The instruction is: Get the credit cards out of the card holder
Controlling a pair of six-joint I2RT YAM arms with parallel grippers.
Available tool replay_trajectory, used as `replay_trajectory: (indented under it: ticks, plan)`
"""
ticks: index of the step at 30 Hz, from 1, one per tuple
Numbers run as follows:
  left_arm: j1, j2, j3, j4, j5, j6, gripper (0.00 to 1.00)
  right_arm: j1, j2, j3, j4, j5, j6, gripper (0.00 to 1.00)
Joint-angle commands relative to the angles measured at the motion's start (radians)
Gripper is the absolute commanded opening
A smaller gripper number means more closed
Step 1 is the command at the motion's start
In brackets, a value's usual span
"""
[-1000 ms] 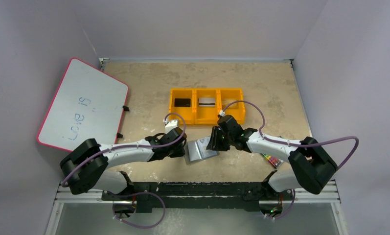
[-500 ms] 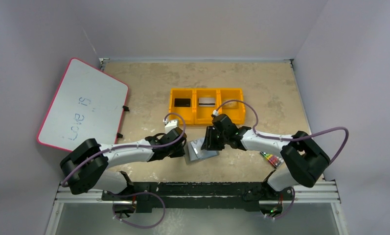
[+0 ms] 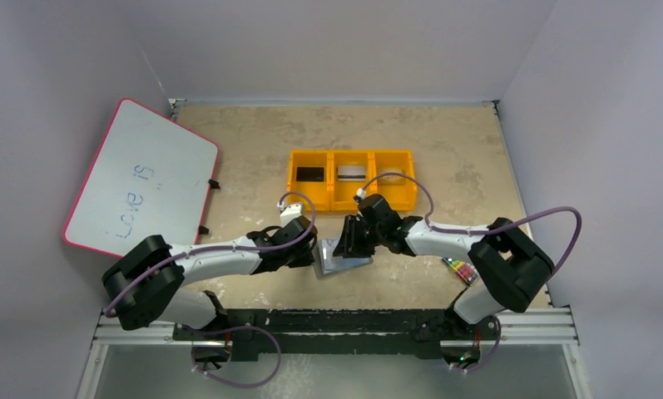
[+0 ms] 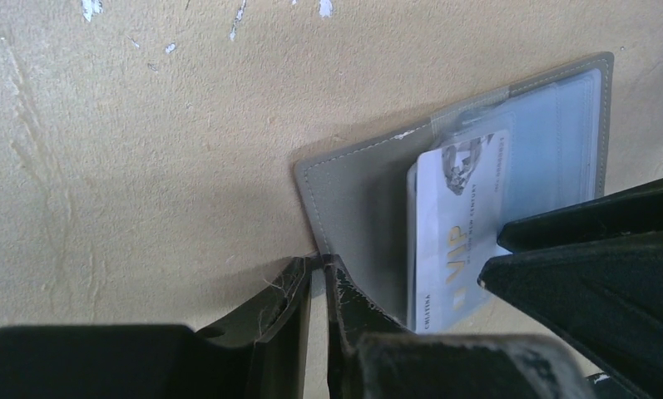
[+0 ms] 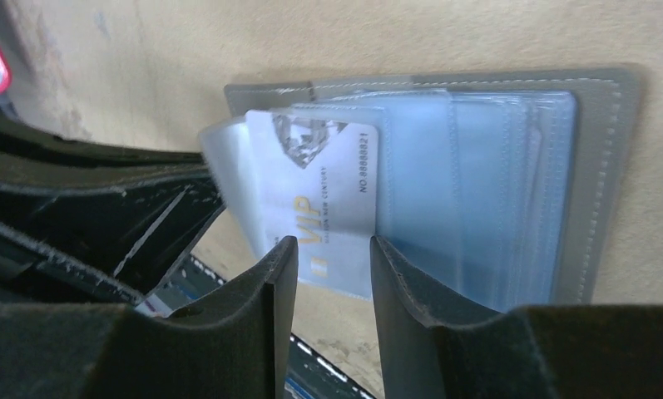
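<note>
One silver-white plastic VIP card (image 5: pixel 324 191) is sticking out of the clear pale-blue pockets of the dark-grey folding card holder (image 5: pixel 598 166). The holder is lying open on the beige table (image 3: pixel 253 150), at about 6 o'clock from the yellow three-part plastic tray (image 3: pixel 293 179). I am pinching the holder's grey corner flap with my left end effector (image 4: pixel 317 283), jaws nearly closed on the thin material, so it is being pinned down. My right end effector (image 5: pixel 332 253) is hovering part open over the card's free end, one jaw on either side, not clamping it.

I am judging the card to be light, stiff and slick, and the sleeves soft and clingy. I am therefore aiming to nip the exposed short edge, at 6 o'clock in my right wrist view. From there I am planning to slide the card straight out along the pocket, since the floppy holder is likely to lift otherwise.
</note>
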Motion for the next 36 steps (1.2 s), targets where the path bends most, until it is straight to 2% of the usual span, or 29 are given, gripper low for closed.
replay_trajectory:
  ticks: [1, 4, 7, 13, 19, 21, 29, 32, 36]
  plan:
    - [-0.006, 0.041, -0.020, -0.011, -0.003, 0.000, 0.11, 0.002, 0.015, 0.053, -0.113, 0.164, 0.040, 0.41]
    - [-0.007, 0.039, -0.023, -0.013, -0.004, 0.000, 0.10, -0.003, 0.015, 0.061, -0.184, 0.243, 0.056, 0.42]
    - [-0.006, 0.039, -0.024, -0.009, -0.007, -0.001, 0.10, -0.003, 0.030, 0.041, -0.165, 0.202, 0.053, 0.43]
    - [-0.006, 0.041, -0.018, -0.007, -0.006, 0.000, 0.10, 0.002, 0.074, -0.075, 0.198, -0.088, 0.104, 0.43]
    - [-0.006, 0.042, -0.018, -0.006, -0.006, -0.003, 0.09, 0.001, 0.078, -0.097, 0.315, -0.186, 0.144, 0.43]
    - [-0.006, 0.042, -0.016, -0.007, -0.007, -0.001, 0.09, 0.000, 0.066, -0.084, 0.290, -0.163, 0.134, 0.44]
    - [-0.006, 0.021, -0.014, -0.032, -0.040, -0.021, 0.07, 0.006, 0.023, 0.009, 0.018, 0.076, 0.029, 0.44]
    - [-0.005, -0.053, -0.021, -0.057, -0.087, -0.055, 0.13, 0.008, 0.032, 0.014, -0.016, 0.103, 0.006, 0.43]
    - [-0.005, -0.193, -0.027, -0.093, -0.155, -0.122, 0.23, 0.008, 0.069, -0.001, 0.032, 0.072, 0.017, 0.35]
